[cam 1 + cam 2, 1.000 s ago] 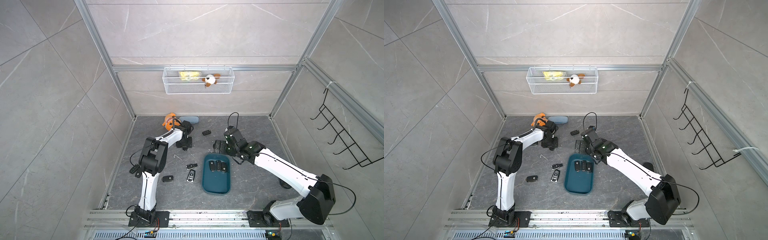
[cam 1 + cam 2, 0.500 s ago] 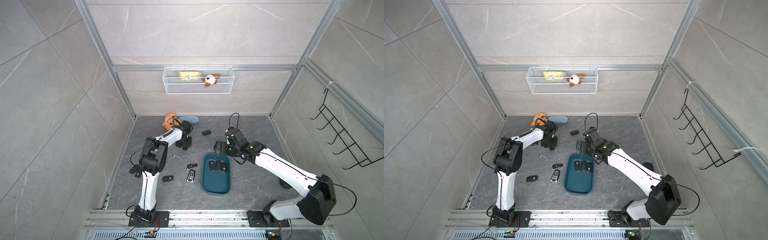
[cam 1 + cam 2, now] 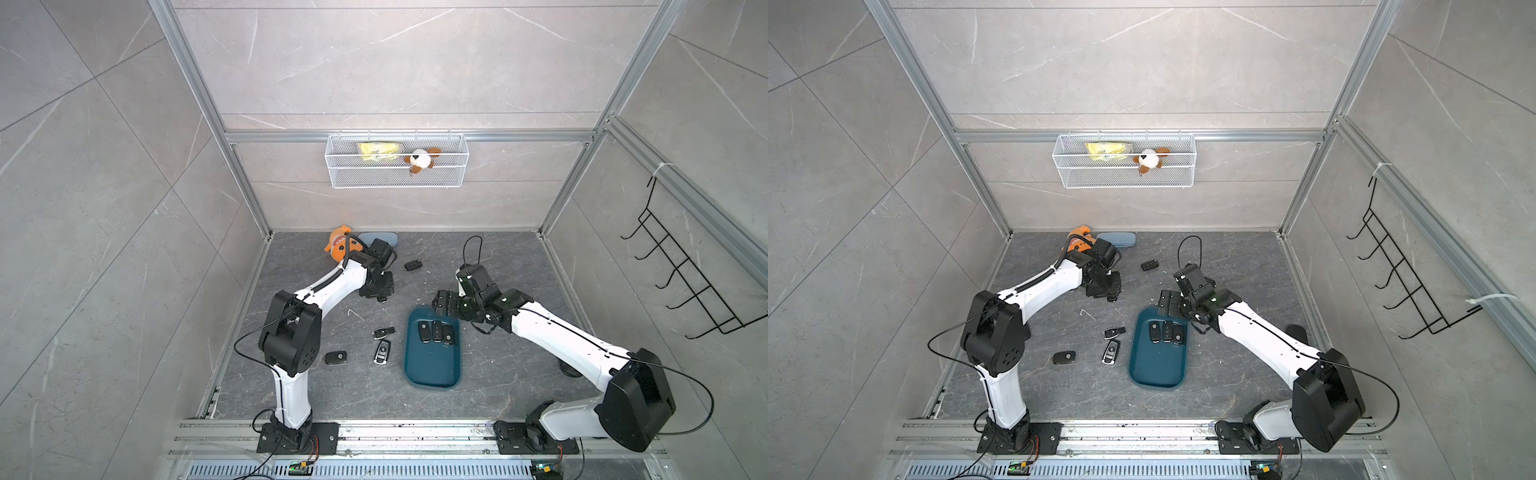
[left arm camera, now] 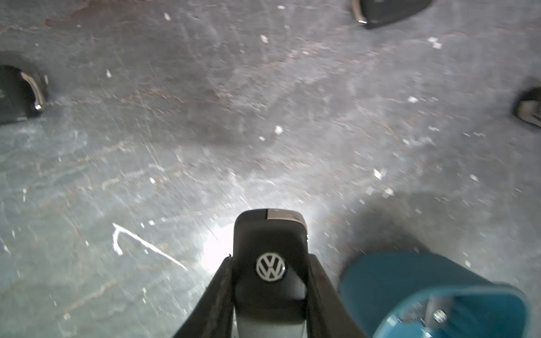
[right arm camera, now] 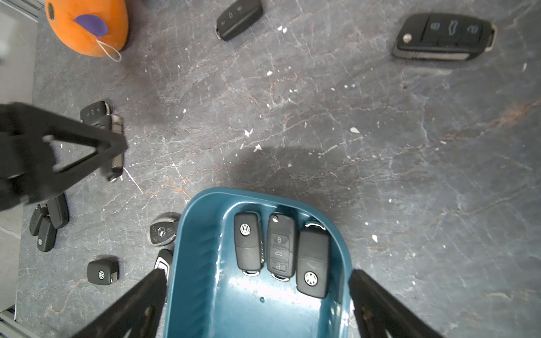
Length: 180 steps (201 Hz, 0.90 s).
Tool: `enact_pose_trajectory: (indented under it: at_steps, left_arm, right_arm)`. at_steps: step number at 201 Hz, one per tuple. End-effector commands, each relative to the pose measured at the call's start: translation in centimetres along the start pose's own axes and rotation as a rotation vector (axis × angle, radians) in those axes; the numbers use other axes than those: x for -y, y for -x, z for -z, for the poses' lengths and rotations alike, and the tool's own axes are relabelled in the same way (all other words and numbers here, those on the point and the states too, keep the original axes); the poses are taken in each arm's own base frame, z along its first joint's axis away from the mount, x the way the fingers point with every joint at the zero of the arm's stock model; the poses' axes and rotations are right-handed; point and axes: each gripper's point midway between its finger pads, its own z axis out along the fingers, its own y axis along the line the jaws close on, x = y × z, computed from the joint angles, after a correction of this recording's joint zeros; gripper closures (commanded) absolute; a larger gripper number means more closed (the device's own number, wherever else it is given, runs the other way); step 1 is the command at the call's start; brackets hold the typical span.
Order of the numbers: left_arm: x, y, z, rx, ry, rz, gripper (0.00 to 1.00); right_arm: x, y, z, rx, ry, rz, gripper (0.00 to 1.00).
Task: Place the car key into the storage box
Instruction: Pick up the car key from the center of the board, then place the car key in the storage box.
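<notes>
Overhead, a dark grey stone-look floor (image 3: 511, 270), veined and flecked with white chips, lay inside pale marbled tile walls framed by aluminium rails. The left pincer (image 4: 270, 263) was clamped tight on a black car key (image 4: 269, 234) bearing a VW badge, between 10 and 11 o'clock of the storage box (image 3: 432, 368) and just a little way off it; whether the key touched the floor could not be told. The teal box sat near the floor's middle, with three keys (image 5: 281, 245) side by side at its 12 o'clock end. The right pincer (image 5: 257, 304) hung above that end, jaws spread wide and holding nothing. Loose keys (image 3: 382, 353) lay at the box's 9 o'clock and another key (image 3: 413, 265) at 12. A white wire basket (image 3: 1125, 176) hung on the 12 o'clock wall and a black hook rack (image 3: 685, 274) on the 3 o'clock wall.
</notes>
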Motion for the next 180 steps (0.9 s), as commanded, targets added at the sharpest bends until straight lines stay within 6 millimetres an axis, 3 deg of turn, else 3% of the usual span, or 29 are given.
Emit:
enact_pose_trajectory:
  at_steps: [1, 47, 112, 147, 180]
  left_arm:
    - [1.3, -1.5, 2.7, 0.010, 0.015, 0.032, 0.66]
    - [5.2, -4.9, 3.9, -0.002, 0.045, 0.009, 0.65]
    - [10.2, -8.3, 2.8, -0.021, 0.059, -0.027, 0.65]
    - [10.8, -9.7, 0.7, -0.058, 0.102, -0.046, 0.65]
    - [10.1, -10.1, -1.0, -0.079, 0.166, -0.056, 0.65]
  right_arm:
    - [-0.1, 0.2, 0.8, 0.024, 0.055, -0.010, 0.01]
    - [1.8, -0.4, 1.4, 0.029, 0.064, -0.038, 0.01]
    - [4.4, -1.4, 2.6, 0.042, 0.058, -0.072, 0.01]
    - [5.3, -1.8, 3.2, 0.053, 0.048, -0.086, 0.01]
    - [5.6, -2.0, 3.4, 0.059, 0.042, -0.093, 0.01]
